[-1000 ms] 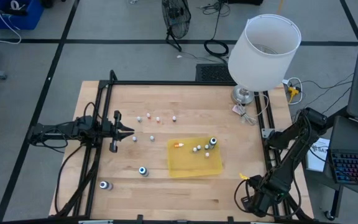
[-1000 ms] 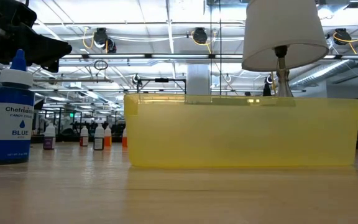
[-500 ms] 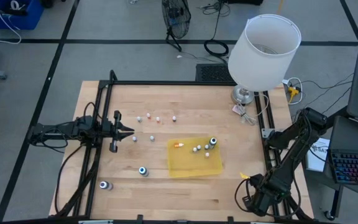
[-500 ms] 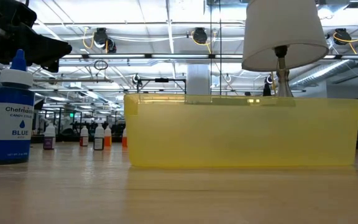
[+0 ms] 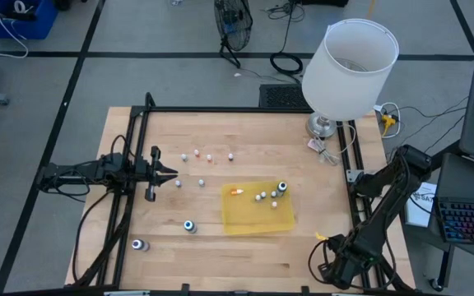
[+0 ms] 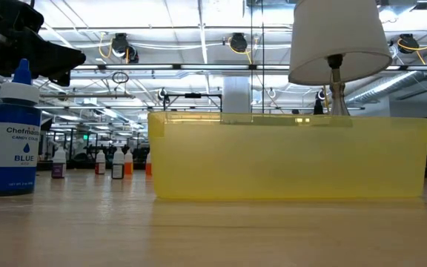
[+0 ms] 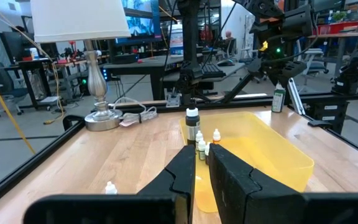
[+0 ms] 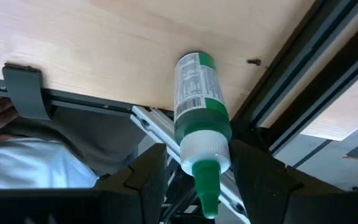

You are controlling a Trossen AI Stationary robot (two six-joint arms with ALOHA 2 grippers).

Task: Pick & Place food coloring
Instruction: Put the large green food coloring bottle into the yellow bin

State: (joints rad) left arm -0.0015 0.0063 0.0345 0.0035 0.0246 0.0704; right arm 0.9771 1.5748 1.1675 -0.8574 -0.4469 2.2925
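A green food coloring bottle point(image 8: 199, 106) with a white cap stands at the table's near right corner, also seen in the left wrist view point(image 7: 279, 98). My right gripper point(image 8: 201, 171) slants down over it, open, one finger on either side of the cap. Small whitish bottles point(image 5: 196, 154) stand on the wood at the far left. Two dark bottles point(image 5: 189, 225) stand near the front left; in the low view one is blue point(image 6: 15, 137). Several bottles sit in the yellow tray point(image 5: 253, 220). My left gripper point(image 5: 171, 173) waits slightly open and level at the table's left side. My right gripper's fingers point(image 8: 263, 174) flank the green bottle's white cap point(image 8: 205, 144), slanting down from above. A gap shows on one side of the cap. The other finger lies close against it, and I cannot tell whether it touches. The bottle's base is on the wood.
A white-shaded lamp point(image 5: 348, 70) stands at the far right corner with a cable beside its base. Black frame rails point(image 5: 134, 164) run along the table's left, far and right edges. Bare wood lies between the tray and the near edge.
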